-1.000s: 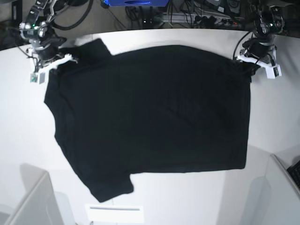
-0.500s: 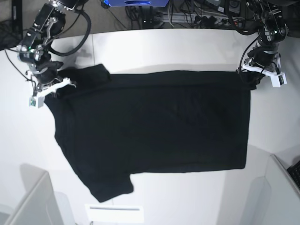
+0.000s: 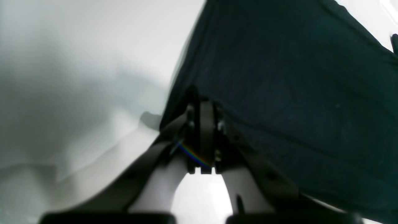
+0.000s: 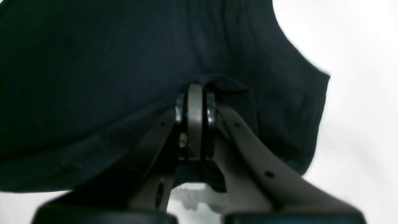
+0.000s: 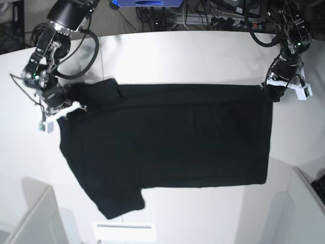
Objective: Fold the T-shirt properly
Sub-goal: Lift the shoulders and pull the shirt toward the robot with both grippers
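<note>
The black T-shirt [image 5: 167, 147] is lying spread across the white table [image 5: 167, 56], collar end toward the left of the base view and hem toward the right, with one sleeve sticking out at the near left. Its far long edge is being held up off the table at both ends. The right gripper [image 5: 65, 108] is pinching the shoulder-side corner by the far sleeve, its jaws pressed together with black cloth bunched between them in the right wrist view [image 4: 194, 93]. The left gripper [image 5: 277, 90] is likewise clamped tight on the far hem corner [image 3: 202, 105].

To my eye, this is the lengthwise fold in progress: the far edge is being carried over toward the near edge. The next move calls for both arms travelling together at matched pace, keeping the edge taut and straight, then letting go of it soon, still near the far side and well short of the near edge.
</note>
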`<act>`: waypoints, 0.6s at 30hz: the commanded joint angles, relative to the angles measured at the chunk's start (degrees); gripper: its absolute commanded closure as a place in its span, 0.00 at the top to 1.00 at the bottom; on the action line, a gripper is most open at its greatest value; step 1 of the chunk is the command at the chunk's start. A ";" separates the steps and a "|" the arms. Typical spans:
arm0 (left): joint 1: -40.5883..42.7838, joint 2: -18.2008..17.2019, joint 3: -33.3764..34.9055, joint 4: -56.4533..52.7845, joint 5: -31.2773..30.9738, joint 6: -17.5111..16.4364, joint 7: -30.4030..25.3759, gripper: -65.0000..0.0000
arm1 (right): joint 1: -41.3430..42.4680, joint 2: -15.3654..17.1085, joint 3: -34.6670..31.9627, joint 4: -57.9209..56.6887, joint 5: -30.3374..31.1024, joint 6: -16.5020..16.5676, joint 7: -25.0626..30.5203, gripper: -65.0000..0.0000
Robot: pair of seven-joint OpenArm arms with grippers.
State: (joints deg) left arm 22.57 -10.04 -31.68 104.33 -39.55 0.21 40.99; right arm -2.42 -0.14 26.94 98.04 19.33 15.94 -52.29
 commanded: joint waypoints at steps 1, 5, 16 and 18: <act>-0.46 -0.81 -0.45 0.76 -0.41 0.28 -1.21 0.00 | 0.96 0.80 -1.40 0.38 0.76 0.28 1.35 0.00; -0.90 -0.81 -0.45 0.76 -0.41 0.36 -1.21 0.00 | 3.34 0.89 -2.89 -1.91 0.76 0.10 1.44 0.00; -3.89 -0.81 -0.45 -2.58 -0.41 0.45 -1.21 0.00 | 7.91 1.07 -3.33 -6.57 0.67 0.10 1.35 0.00; -4.94 -0.81 -0.45 -2.93 -0.41 0.45 -1.21 0.00 | 8.61 1.07 -3.42 -7.45 0.67 0.10 1.35 0.00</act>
State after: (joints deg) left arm 18.15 -10.00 -31.75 100.33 -39.53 0.93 41.19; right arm 4.99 0.47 23.62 89.65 19.31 15.90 -52.10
